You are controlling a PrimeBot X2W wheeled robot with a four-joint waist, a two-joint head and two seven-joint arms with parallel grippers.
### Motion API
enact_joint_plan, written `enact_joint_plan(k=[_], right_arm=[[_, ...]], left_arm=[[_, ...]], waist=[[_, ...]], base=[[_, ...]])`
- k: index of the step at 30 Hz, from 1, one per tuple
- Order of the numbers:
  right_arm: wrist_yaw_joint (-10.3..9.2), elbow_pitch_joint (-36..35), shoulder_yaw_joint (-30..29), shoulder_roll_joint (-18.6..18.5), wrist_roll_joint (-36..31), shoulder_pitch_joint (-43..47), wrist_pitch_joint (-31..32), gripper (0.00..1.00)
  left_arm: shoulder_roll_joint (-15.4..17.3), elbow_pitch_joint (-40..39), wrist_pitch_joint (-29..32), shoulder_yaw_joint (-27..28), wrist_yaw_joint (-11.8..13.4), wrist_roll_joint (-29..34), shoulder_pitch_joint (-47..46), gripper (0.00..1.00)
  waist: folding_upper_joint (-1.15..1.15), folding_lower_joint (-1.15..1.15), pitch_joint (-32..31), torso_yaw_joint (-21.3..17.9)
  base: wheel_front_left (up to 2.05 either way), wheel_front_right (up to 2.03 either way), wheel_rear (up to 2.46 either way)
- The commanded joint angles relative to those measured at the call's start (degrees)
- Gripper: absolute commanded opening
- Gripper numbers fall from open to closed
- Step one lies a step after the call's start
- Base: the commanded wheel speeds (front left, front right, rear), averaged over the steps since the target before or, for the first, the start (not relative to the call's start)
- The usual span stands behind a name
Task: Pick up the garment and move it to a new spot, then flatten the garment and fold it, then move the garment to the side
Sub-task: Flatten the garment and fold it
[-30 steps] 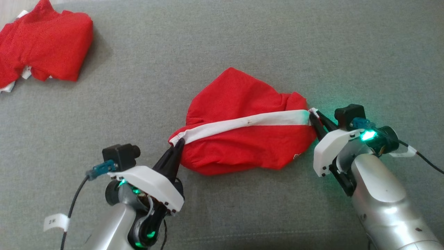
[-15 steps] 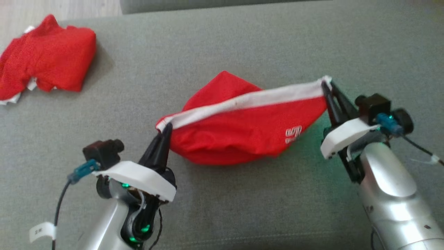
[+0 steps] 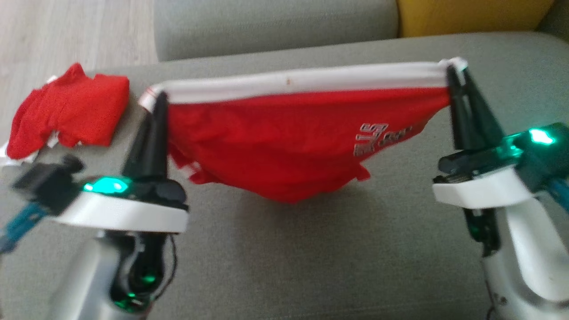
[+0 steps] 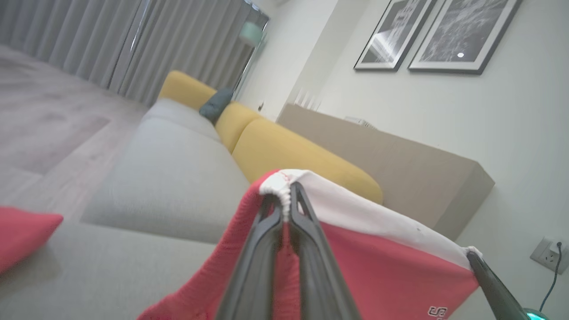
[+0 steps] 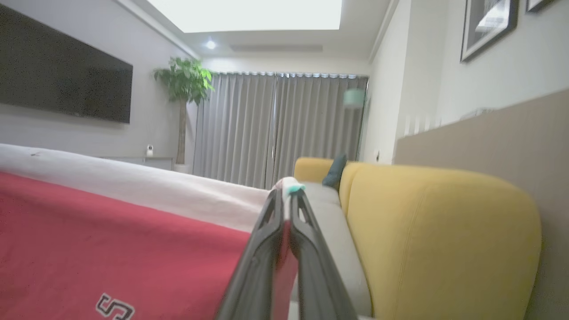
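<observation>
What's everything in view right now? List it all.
garment: one, red with a white band, hanging stretched between the two pincers over the sofa
other garment: one, red, crumpled on the sofa's far left
sofa: one, grey, under the work
backrest: one, yellow, behind the seat
cushion: one, dark teal, against the backrest
pictures: two, black-framed, on the wall
curtains: grey, far end of the room
plant: one, green, beside the curtains
TV: one, black, on the wall
left pincer: dark, shut on the band's left end
right pincer: dark, shut on the band's right end
</observation>
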Motion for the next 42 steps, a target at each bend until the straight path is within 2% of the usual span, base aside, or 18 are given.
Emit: enact_joint_plan(k=[1, 3, 7, 10, 13, 19, 23, 28, 32, 36, 42], right_arm=[[0.41, -5.6, -0.1, -0.9, -0.3, -0.3, -0.5, 0.00], [0.41, -12.4, -1.3, -1.3, -0.4, 1.3, 0.2, 0.00], [0.41, -20.7, -2.8, -1.7, -0.9, 2.9, 2.7, 0.00], [0.41, -24.8, -3.4, -1.8, -0.7, 3.7, 5.2, 0.00], [0.41, -25.5, -3.0, -2.0, 0.0, 3.2, 7.4, 0.00], [0.41, -17.3, -0.3, -2.9, 2.2, -2.8, 9.1, 0.00], [0.41, -5.7, 1.7, -2.9, 2.8, -13.8, 7.4, 0.00], [0.41, 9.3, 1.6, 0.5, 0.1, -32.2, 1.9, 0.00], [0.41, 18.2, -1.8, 3.6, -3.9, -44.2, -0.2, 0.00], [0.41, 20.6, -3.8, 5.3, -5.6, -49.3, -0.5, 0.00], [0.41, 18.3, 1.3, 5.6, -1.4, -43.0, -0.6, 0.00]], left_arm=[[2.2, -4.8, -0.2, 3.4, 0.7, 1.0, -2.1, 0.00], [3.8, -10.2, 1.0, 4.5, 1.7, 1.9, -3.1, 0.00], [5.7, -16.8, 3.7, 5.1, 3.1, 3.2, -5.0, 0.00], [6.9, -19.3, 6.3, 5.2, 3.8, 3.4, -6.5, 0.00], [7.5, -18.0, 9.0, 4.9, 3.9, 2.7, -8.7, 0.00], [7.5, -8.5, 11.7, 4.9, 2.6, 0.4, -15.0, 0.00], [7.7, 2.0, 13.1, 4.1, 0.4, 0.8, -24.3, 0.00], [7.1, 16.0, 13.2, 3.2, -2.2, 3.0, -40.6, 0.00], [5.3, 26.2, 9.3, 3.1, -3.5, 5.5, -53.7, 0.00], [3.7, 35.1, 4.1, 2.5, -5.1, 7.5, -61.3, 0.00], [2.6, 45.8, -1.9, 2.0, -8.6, 7.2, -60.1, 0.00]], waist=[[0.00, 0.00, -1.5, -0.4], [0.00, 0.00, -2.6, -0.8], [0.00, 0.00, -3.1, -1.0], [0.00, 0.00, -2.5, -1.1], [0.00, 0.00, -0.9, -1.0], [0.00, 0.00, 3.4, -1.1], [0.00, 0.00, 7.6, -1.6], [0.00, 0.00, 12.8, -2.9], [0.00, 0.00, 16.3, -3.9], [0.00, 0.00, 20.4, -4.8], [0.00, 0.00, 24.9, -5.2]], base=[[0.00, 0.00, 0.00], [0.00, 0.00, 0.00], [0.00, 0.00, 0.00], [0.00, 0.00, 0.00], [0.00, 0.00, 0.00], [0.00, 0.00, 0.00], [0.00, 0.00, 0.00], [0.00, 0.00, 0.00], [0.00, 0.00, 0.00], [0.00, 0.00, 0.00], [0.00, 0.00, 0.00]])
